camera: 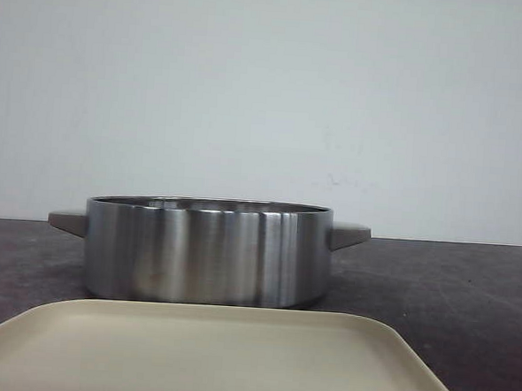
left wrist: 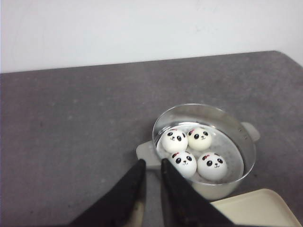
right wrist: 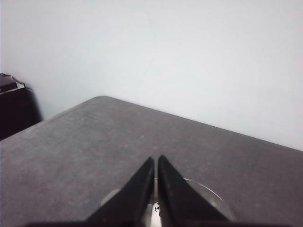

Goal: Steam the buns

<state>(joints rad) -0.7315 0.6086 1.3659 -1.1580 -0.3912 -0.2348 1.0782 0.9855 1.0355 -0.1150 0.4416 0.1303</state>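
Four panda-faced buns [left wrist: 194, 152] sit inside the steel steamer pot [camera: 208, 252], ready for steaming; left gripper [left wrist: 152, 166] slightly parted, right gripper [right wrist: 156, 161] nearly closed, both empty above it.

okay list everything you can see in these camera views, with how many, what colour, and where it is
buns: four, white with black panda faces, inside the pot
pot: one, shiny steel with two side handles, on the table behind the tray
tray: one, cream, on the table nearest the front camera, nothing on it
table: one, dark grey, under everything
wall: one, pale, behind the table
left gripper: one, black, slightly open, above the table beside the pot's handle
right gripper: one, black, closed, above the pot's rim
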